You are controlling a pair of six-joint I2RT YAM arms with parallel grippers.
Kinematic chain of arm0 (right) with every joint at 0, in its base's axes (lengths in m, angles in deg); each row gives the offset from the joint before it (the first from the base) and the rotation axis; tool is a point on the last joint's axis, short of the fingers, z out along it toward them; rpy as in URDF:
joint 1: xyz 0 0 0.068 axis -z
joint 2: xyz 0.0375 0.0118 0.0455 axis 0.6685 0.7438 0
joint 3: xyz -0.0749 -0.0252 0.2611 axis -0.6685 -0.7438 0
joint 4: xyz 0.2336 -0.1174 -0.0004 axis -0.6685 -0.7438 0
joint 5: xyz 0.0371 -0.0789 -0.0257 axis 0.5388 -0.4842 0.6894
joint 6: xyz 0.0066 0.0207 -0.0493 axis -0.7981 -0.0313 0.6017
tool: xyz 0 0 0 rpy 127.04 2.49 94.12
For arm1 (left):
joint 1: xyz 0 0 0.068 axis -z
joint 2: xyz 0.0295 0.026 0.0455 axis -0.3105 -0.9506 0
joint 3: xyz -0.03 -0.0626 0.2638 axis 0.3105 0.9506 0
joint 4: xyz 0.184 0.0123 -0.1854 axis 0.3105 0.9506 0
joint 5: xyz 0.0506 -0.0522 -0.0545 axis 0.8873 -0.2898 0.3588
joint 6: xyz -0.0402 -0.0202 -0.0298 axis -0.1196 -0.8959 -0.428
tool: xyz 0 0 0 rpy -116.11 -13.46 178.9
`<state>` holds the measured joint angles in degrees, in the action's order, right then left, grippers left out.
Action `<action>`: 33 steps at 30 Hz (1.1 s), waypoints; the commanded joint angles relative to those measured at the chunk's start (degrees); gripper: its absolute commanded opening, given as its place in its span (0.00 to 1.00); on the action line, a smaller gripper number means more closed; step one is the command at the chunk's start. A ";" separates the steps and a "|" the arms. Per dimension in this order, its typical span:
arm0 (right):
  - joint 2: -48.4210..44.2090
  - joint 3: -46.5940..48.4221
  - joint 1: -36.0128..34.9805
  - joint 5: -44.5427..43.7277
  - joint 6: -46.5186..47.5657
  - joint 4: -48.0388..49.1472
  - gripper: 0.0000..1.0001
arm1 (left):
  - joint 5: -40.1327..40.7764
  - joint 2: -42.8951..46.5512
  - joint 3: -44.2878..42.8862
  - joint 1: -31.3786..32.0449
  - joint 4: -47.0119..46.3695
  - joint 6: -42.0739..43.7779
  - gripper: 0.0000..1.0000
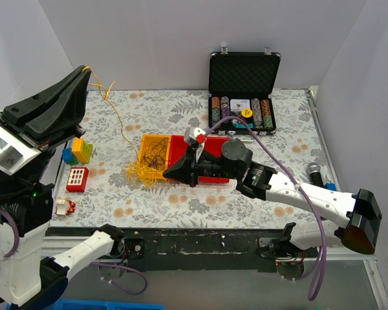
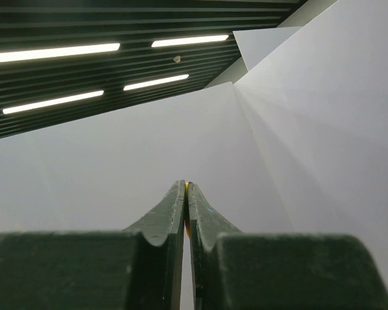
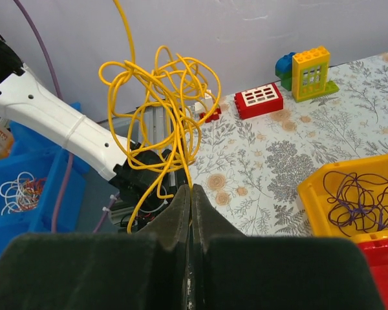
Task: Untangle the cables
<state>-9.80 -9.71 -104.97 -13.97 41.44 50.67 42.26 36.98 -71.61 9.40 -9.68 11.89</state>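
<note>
A snarl of yellow cable point(image 1: 141, 173) hangs at the front-left corner of the yellow tray point(image 1: 146, 143). My right gripper point(image 1: 167, 173) is shut on a strand of it; in the right wrist view the jaws point(image 3: 191, 190) pinch the strand just under the looped yellow tangle point(image 3: 158, 97). One yellow strand point(image 1: 114, 110) runs up and left to my left gripper point(image 1: 85, 70), raised high with jaws shut. A yellow sliver shows between its fingertips in the left wrist view point(image 2: 187, 186). A dark purple cable point(image 1: 158, 154) lies coiled in the yellow tray, also seen from the right wrist point(image 3: 354, 197).
A red tray point(image 1: 215, 150) sits under my right arm. An open black case of poker chips point(image 1: 244, 97) stands at the back. Toy bricks point(image 1: 81, 150), a red window brick point(image 1: 77, 178) and a small piece point(image 1: 64, 206) lie left. A blue bin point(image 3: 19, 187) holds more cables.
</note>
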 commanded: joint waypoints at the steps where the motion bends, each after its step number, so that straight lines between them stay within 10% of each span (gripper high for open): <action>1: -1.52 1.27 -0.17 -1.04 -0.62 3.34 0.01 | 0.23 0.86 -0.29 -0.33 -0.70 0.31 0.00; 33: -4.16 -25.80 -9.31 -35.41 -11.07 -16.97 0.01 | 22.99 -12.57 -14.16 -0.59 -25.31 16.21 0.00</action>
<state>-15.26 -30.60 -113.34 -45.58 32.28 48.46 57.13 24.74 -76.68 9.24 -21.96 23.02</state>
